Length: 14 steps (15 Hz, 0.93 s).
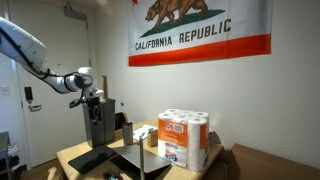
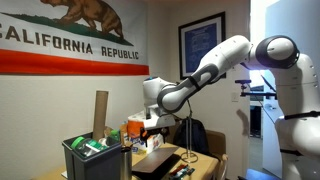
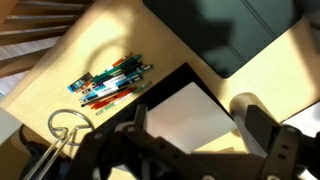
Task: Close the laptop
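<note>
Over to the gripper, up in the air on the end of the white arm, well above the wooden table and touching nothing. From the wrist view, plainly spread: fingers wide apart, with nothing caught between them. Down on the table now, the laptop, thin and black, apparently partly open with the lid tilted forward, low over the base. Sits in front of the tall dark grey box, beside a flat dark pad, near the paper-roll pack. Below the wrist camera, a scatter of pens on pale wood. Behind it all, on the wall, a California flag.
</note>
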Tool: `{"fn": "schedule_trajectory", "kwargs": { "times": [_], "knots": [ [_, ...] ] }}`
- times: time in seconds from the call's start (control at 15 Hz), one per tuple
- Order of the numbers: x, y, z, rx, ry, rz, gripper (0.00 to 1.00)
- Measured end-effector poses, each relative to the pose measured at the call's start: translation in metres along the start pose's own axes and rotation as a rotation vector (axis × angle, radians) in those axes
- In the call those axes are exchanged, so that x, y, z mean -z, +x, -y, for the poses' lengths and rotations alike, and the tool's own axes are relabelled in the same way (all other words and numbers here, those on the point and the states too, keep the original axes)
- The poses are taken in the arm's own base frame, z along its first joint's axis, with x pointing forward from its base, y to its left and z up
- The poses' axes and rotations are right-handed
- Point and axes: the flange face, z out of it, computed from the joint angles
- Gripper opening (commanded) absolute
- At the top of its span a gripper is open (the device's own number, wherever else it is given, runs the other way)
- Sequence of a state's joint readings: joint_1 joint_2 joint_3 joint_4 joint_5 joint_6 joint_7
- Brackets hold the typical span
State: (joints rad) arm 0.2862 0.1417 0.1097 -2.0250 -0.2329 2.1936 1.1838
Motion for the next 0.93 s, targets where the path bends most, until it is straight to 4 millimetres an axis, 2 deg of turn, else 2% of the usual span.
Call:
{"fn": "schedule_trajectory", "kwargs": {
  "times": [0.27, 0.47, 0.6, 0.93],
  "knots": [
    [0.051, 0.002, -0.014, 0.123, 0.031, -0.006, 1.0],
    [0.079, 0.0, -0.023, 0.182, 0.051, -0.004, 1.0],
    [0.089, -0.002, -0.026, 0.196, 0.062, -0.004, 1.0],
    [0.089, -0.003, -0.026, 0.197, 0.062, -0.004, 1.0]
  ]
}}
